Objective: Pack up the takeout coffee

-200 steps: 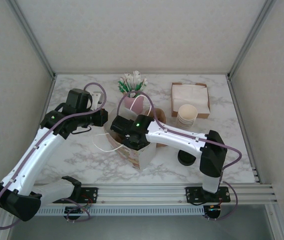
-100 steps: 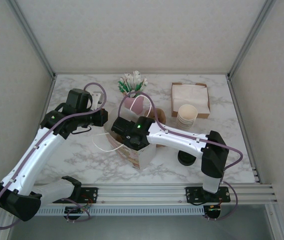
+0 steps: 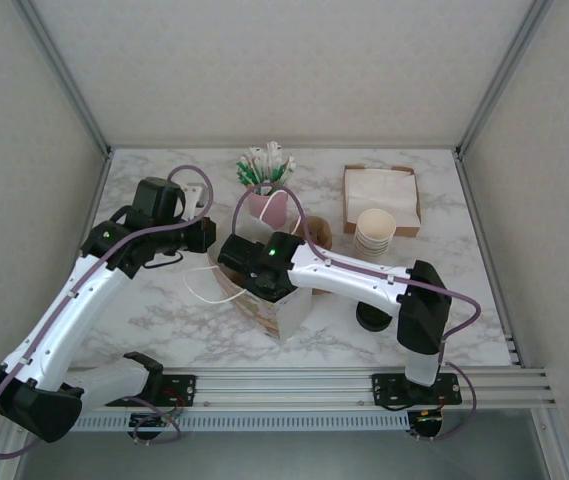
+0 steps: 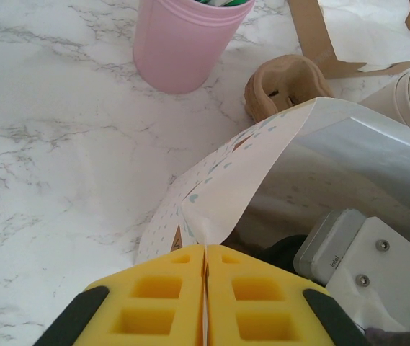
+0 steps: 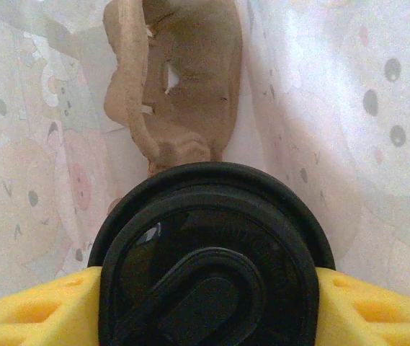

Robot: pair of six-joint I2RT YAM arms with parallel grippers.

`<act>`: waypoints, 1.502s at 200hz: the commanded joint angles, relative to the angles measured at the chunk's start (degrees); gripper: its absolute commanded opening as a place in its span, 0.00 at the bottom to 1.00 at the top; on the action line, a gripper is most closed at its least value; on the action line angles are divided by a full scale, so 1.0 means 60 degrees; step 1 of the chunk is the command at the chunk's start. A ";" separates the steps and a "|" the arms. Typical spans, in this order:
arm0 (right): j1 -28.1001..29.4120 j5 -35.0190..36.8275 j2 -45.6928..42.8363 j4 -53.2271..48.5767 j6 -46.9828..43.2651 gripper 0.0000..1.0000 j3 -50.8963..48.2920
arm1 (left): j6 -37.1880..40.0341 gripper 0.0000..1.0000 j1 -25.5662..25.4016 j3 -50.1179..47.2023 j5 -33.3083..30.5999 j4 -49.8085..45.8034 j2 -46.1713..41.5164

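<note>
Near the middle of the tabletop [image 3: 164, 305], the right gripper [image 5: 208, 288] reached down inside the paper bag [image 4: 241, 166], its yellow fingers [image 5: 39, 306] pressed against both sides of the coffee cup [image 5: 208, 231] under its black lid. The left gripper [image 4: 205, 288], closed tight, pinched the bag's rim. Beyond stood a pink cup [image 4: 186, 43].

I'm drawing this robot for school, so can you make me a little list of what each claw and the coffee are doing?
left claw: shut, pinching the rim of the paper bag
right claw: reaching into the bag, one finger either side of the takeout coffee; grip unclear
takeout coffee: black lid up, between the bag's walls
brown cardboard holder: on the table by the bag
</note>
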 commanded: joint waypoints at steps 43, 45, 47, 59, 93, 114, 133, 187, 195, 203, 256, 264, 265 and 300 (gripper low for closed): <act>0.0098 0.0225 0.0169 -0.0627 0.0050 0.87 0.1396 | -0.0059 0.09 -0.0138 0.0207 -0.0524 -0.0757 0.0236; 0.0091 0.0236 0.0169 -0.0655 0.0035 0.87 0.1442 | -0.0059 0.09 -0.0142 0.0218 -0.0534 -0.0765 0.0237; 0.0096 0.0235 0.0180 -0.0673 0.0035 0.88 0.1479 | -0.0059 0.09 -0.0139 0.0221 -0.0537 -0.0771 0.0233; 0.0090 0.0277 0.0173 -0.0781 0.0016 0.89 0.1684 | -0.0059 0.09 -0.0139 0.0247 -0.0565 -0.0801 0.0213; 0.0089 0.0167 0.0004 -0.0859 0.0011 0.92 0.1993 | -0.0050 0.09 -0.0142 0.0337 -0.0625 -0.0896 0.0241; 0.0095 0.0085 -0.0102 -0.0901 0.0008 0.93 0.2170 | -0.0045 0.09 -0.0141 0.0394 -0.0666 -0.0947 0.0258; 0.0098 0.0027 -0.0173 -0.1027 0.0002 0.95 0.2329 | -0.0045 0.09 -0.0146 0.0463 -0.0713 -0.1014 0.0285; 0.0091 -0.0141 -0.0528 -0.1226 -0.0049 0.99 0.2727 | -0.0009 0.10 -0.0138 0.0628 -0.1003 -0.1179 0.0374; 0.0099 -0.0183 -0.0616 -0.1241 -0.0098 0.99 0.2785 | -0.0001 0.10 -0.0139 0.0627 -0.1074 -0.1194 0.0388; 0.0105 -0.0230 -0.0686 -0.1259 -0.0121 0.99 0.2857 | 0.0014 0.10 -0.0140 0.0624 -0.1149 -0.1211 0.0409; 0.0125 -0.0568 -0.1335 -0.0972 -0.0531 0.99 0.3099 | 0.0014 0.10 -0.0138 0.0775 -0.1471 -0.1321 0.0447; 0.0116 -0.0554 -0.1463 -0.0876 -0.0567 0.99 0.3092 | 0.0014 0.10 -0.0144 0.0807 -0.1532 -0.1354 0.0455; 0.0115 -0.0557 -0.1489 -0.0858 -0.0571 0.99 0.3090 | 0.0014 0.10 -0.0141 0.0815 -0.1533 -0.1356 0.0451; 0.0123 -0.0389 -0.1904 -0.0665 -0.0854 0.99 0.3262 | 0.0017 0.10 -0.0139 0.0910 -0.1743 -0.1450 0.0376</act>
